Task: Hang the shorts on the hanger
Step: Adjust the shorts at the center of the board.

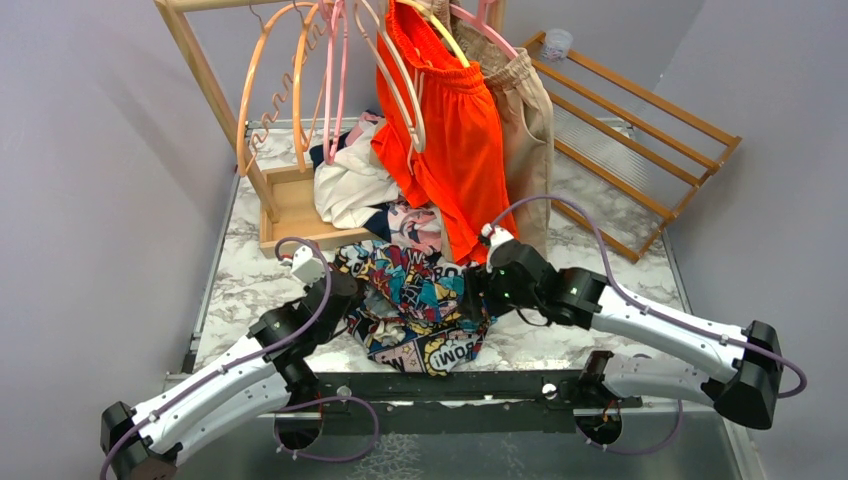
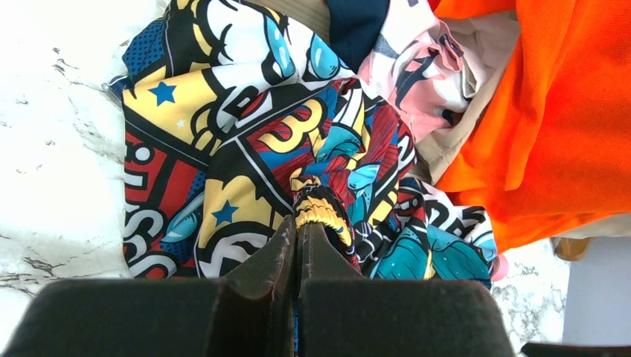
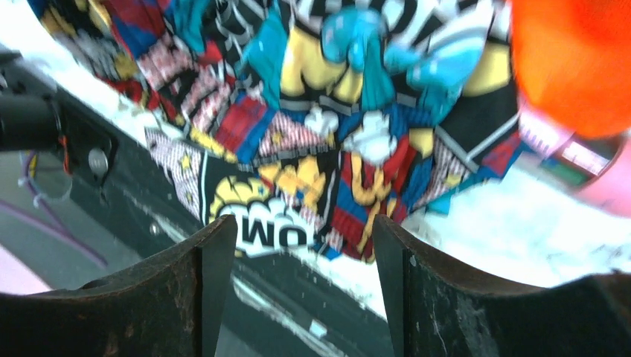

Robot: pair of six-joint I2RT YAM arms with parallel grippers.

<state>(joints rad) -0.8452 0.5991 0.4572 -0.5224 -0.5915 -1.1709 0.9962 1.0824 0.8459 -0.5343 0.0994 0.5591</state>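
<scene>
The comic-print shorts [image 1: 420, 310] lie crumpled on the marble table near its front edge, between my two grippers. My left gripper [image 1: 345, 292] is shut on their gathered yellow-and-black waistband [image 2: 321, 210], and the shorts [image 2: 216, 149] spread out beyond it. My right gripper [image 1: 478, 290] is open and empty, just above the right side of the shorts [image 3: 335, 134]; its view is blurred. A pale cream hanger [image 1: 408, 95] hangs on the wooden rack at the back, next to the orange shorts.
Plain orange shorts [image 1: 455, 150] and beige shorts [image 1: 525, 130] hang on the rack. Orange hangers [image 1: 262, 90] and pink hangers [image 1: 335, 80] hang to their left. A pile of other clothes [image 1: 350, 185] lies behind the comic shorts. A wooden slatted frame [image 1: 640, 130] leans at the back right.
</scene>
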